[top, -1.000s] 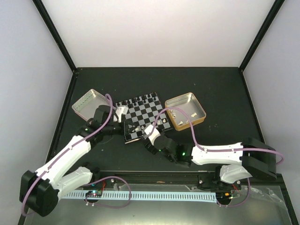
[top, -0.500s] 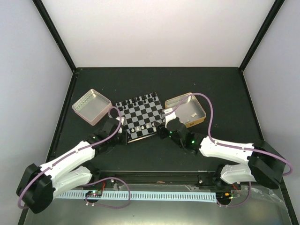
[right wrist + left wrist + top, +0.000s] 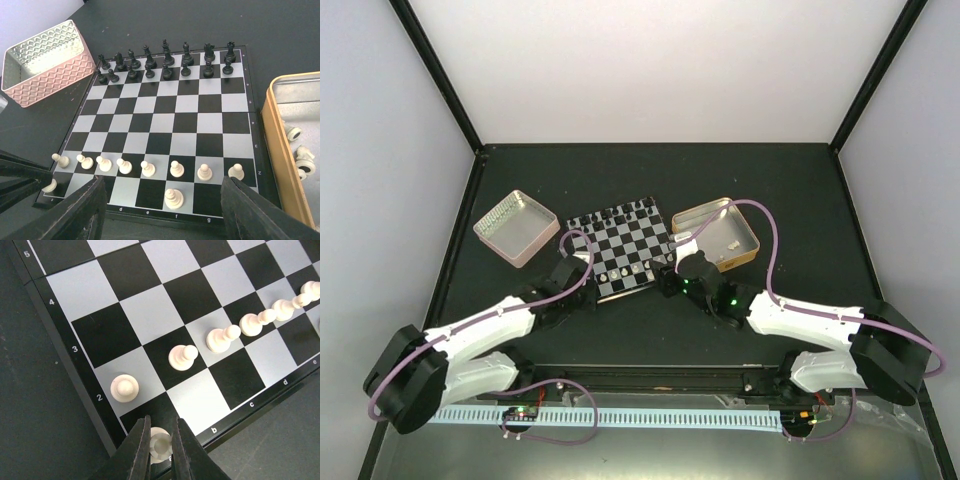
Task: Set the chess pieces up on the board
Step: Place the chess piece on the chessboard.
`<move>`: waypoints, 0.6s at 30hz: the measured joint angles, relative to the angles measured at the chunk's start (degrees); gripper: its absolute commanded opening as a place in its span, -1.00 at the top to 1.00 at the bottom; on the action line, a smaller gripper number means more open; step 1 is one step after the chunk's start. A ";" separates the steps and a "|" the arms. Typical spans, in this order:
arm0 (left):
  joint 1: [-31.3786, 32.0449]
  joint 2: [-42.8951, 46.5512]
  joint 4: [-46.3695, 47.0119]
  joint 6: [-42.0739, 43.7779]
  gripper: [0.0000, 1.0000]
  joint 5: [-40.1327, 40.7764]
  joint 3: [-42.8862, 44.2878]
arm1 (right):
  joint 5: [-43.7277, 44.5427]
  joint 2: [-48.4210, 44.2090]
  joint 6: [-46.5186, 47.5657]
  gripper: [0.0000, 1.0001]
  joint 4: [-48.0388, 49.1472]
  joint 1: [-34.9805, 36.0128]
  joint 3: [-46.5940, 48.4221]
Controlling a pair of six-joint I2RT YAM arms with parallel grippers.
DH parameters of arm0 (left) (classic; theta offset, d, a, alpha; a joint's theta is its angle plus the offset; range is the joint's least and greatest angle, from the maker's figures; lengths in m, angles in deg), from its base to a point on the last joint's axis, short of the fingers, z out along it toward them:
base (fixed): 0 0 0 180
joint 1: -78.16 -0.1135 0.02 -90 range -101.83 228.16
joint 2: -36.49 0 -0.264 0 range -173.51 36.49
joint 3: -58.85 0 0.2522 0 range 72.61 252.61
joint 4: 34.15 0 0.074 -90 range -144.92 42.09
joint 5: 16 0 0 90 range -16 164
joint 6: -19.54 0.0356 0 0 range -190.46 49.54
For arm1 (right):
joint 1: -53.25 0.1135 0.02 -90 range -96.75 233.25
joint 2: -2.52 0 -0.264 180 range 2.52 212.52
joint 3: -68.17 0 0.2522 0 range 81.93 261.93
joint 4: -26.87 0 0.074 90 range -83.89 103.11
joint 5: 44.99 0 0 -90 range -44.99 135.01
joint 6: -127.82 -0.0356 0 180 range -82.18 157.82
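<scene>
The board (image 3: pixel 630 232) lies at mid table. Black pieces (image 3: pixel 165 60) fill its two far rows. A row of white pawns (image 3: pixel 150 167) stands on the second near row, with a white bishop (image 3: pixel 173 199) behind it on f1. My left gripper (image 3: pixel 160 440) is at the board's near left corner (image 3: pixel 582 283). Its fingers (image 3: pixel 141 450) press both sides of a white rook (image 3: pixel 159 449) standing on the corner square a1. My right gripper (image 3: pixel 161 200) hangs wide open and empty over the near edge (image 3: pixel 670 275). More white pieces (image 3: pixel 300 160) lie in the gold tin.
A gold-rimmed tin (image 3: pixel 745 250) sits just right of the board, close to my right wrist. A pale pink tin (image 3: pixel 515 228) sits left of the board's far corner. Pale walls edge the dark table.
My left gripper has moved from the board's left edge down to its near left corner. My right gripper has swung right along the near edge toward the gold tin.
</scene>
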 measured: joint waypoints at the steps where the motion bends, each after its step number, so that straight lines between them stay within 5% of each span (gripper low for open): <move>1: 0.02 -0.52 0.44 0.00 0.91 0.04 -0.15 | -0.04 0.00 -0.11 -0.26 -0.04 -0.04 0.00; 18: 0.28 -1.18 2.69 -0.35 0.42 0.22 -1.75 | -0.42 -0.22 -0.59 -0.26 -0.85 -0.68 0.00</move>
